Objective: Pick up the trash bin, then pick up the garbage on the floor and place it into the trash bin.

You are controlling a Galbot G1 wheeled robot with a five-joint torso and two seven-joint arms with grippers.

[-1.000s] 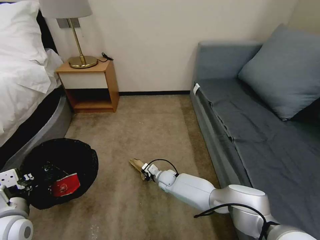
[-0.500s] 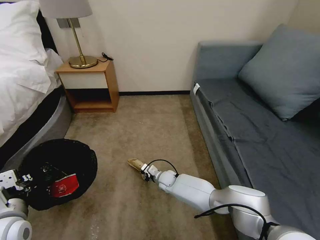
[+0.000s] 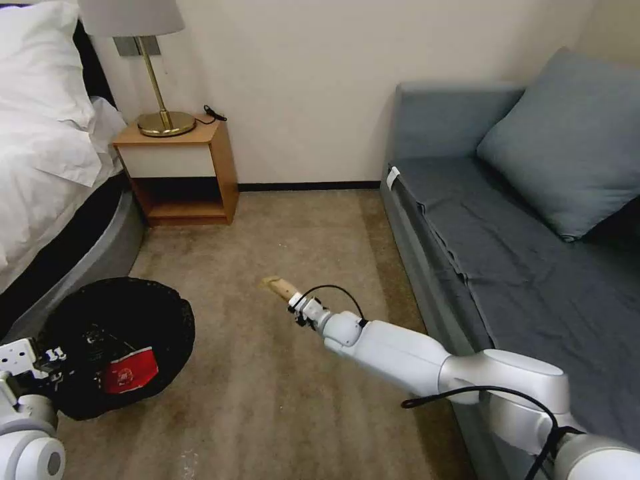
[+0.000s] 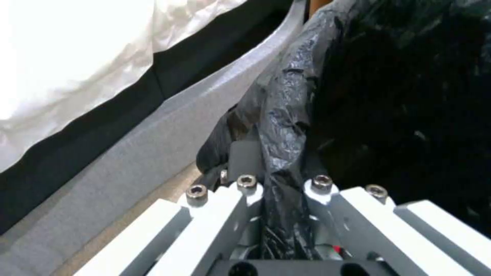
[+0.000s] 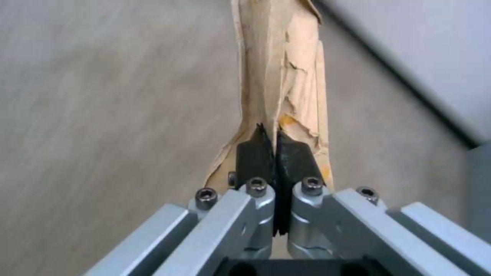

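Observation:
The trash bin [image 3: 120,343], lined with a crinkly black bag, hangs low at the left beside the bed, with a red-white packet [image 3: 130,371] inside it. My left gripper [image 3: 40,363] is shut on the bin's bagged rim [image 4: 279,153]. A piece of crumpled tan paper garbage [image 3: 279,287] sticks out from my right gripper [image 3: 297,305], held above the carpet mid-room. In the right wrist view the black pads [image 5: 256,153] pinch the tan paper [image 5: 279,69] at its lower end.
A grey sofa [image 3: 507,267] with a cushion runs along the right. A wooden nightstand [image 3: 180,170] with a brass lamp stands at the back wall. The bed [image 3: 47,173] with white bedding borders the left. Beige carpet [image 3: 267,413] lies between them.
My right gripper has lifted the tan paper off the carpet and moved it farther from me. The bin and left gripper have barely shifted.

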